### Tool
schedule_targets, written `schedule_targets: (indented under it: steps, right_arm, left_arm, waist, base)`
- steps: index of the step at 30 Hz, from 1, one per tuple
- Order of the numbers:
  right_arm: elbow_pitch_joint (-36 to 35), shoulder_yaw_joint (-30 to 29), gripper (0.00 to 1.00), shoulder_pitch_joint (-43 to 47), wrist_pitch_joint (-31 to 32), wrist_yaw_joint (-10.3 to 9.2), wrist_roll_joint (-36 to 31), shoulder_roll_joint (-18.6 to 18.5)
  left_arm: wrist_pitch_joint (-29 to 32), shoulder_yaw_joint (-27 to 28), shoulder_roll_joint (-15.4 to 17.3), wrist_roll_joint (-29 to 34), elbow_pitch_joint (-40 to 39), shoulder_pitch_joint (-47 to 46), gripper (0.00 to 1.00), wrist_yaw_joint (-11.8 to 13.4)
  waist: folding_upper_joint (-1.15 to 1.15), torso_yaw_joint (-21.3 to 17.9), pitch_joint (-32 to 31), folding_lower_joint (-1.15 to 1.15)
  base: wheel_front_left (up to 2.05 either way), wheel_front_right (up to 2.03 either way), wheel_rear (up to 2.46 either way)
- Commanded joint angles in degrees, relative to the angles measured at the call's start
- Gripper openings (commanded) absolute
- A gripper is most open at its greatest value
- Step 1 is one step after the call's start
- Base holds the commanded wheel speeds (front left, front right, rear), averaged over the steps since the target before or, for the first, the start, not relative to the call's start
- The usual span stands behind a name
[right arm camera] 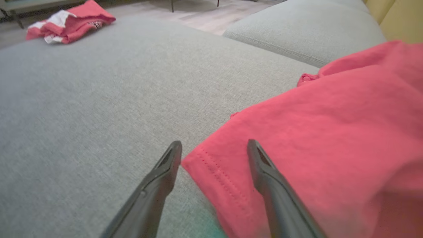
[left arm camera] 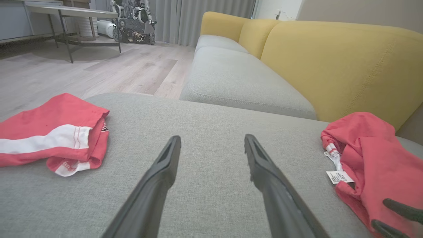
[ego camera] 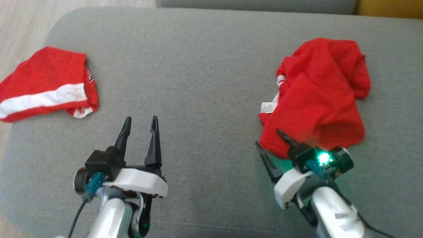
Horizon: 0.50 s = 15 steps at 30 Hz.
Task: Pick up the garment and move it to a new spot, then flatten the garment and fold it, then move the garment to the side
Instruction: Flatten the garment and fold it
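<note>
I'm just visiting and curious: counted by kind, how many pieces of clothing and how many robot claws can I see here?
Red garments: 2 (striped folded garment, crumpled garment)
Claws: 2 (left claw, right claw)
Total: 4

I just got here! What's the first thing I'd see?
A crumpled red garment on the right of the grey cushion, with the right hand open at its near edge. Then a folded red-and-white garment at the cushion's left edge, and the left hand open between them.
</note>
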Motion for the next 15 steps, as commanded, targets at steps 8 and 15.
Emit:
schedule_targets:
  steps: [8,15]
  right_arm:
    - [3.55,-3.21,1.0,-3.37,0.72,-0.04,-5.18,-0.02]
    - [5.58,-2.76,0.39,-3.85,1.86,-0.04,-3.15,-0.01]
  left_arm:
    - [-0.3,0.57,0.11,-1.2,-2.27,-3.96,1.0,0.91]
    - [-0.3,0.28,0.11,-1.58,-2.02,-4.44,1.0,1.1]
  waist:
    - [0.0,2.47,2.43,0.0]
    - [0.0,2.33,2.72,0.0]
  base:
    - [0.0,0.0,0.0]
    - [0.0,0.0,0.0]
